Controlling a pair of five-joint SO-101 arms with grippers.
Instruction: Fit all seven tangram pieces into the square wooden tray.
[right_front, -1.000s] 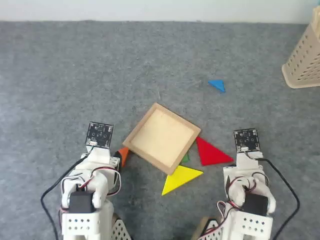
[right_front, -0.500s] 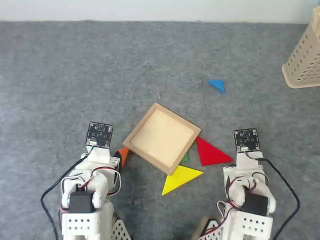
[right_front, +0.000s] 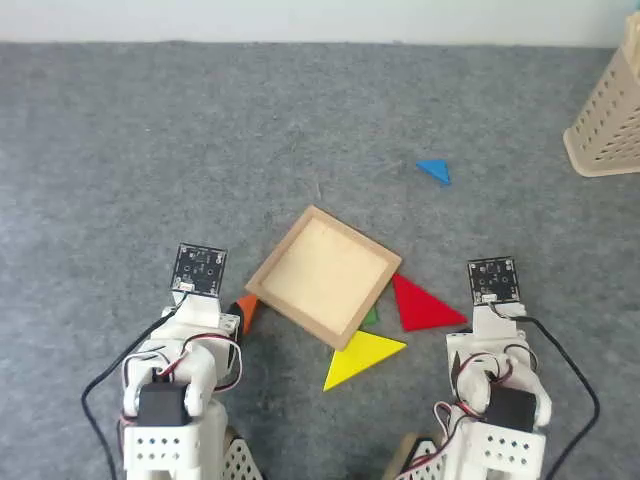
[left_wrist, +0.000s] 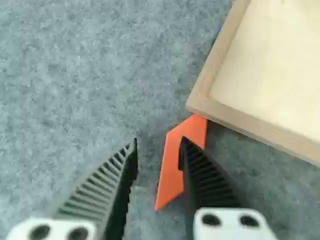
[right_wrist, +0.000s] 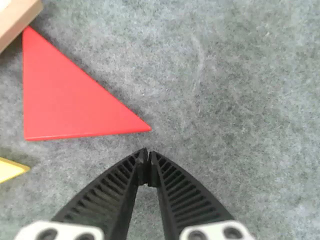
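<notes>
my left gripper (left_wrist: 159, 150) is hovering low over the grey felt worktop (right_front: 150, 150) with its jaws spread apart and pinching nothing. the orange piece (left_wrist: 180, 160) is lying flat in the gap, close along one finger, and i cannot tell whether that finger is touching it. its far tip is resting against the rim of the square wooden tray (left_wrist: 235, 117) near one corner. my right gripper (right_wrist: 146, 157) is sitting with its jaws pressed together, tips meeting on bare felt, near the sharp corner of the red triangle (right_wrist: 65, 95) but apart from it. from above, the tray (right_front: 323, 286) is lying turned like a diamond between my two arms. the orange piece (right_front: 246, 310) is showing at its left corner. the red triangle (right_front: 423, 305) is lying just beside its lower right edge, and a small green piece (right_front: 371, 316) is peeking out at that same edge. the yellow triangle (right_front: 362, 356) is lying just below the tray's bottom corner. the blue triangle (right_front: 433, 171) is lying well apart, farther up the worktop. a beige slotted basket (right_front: 610, 110) is standing at the right edge.
</notes>
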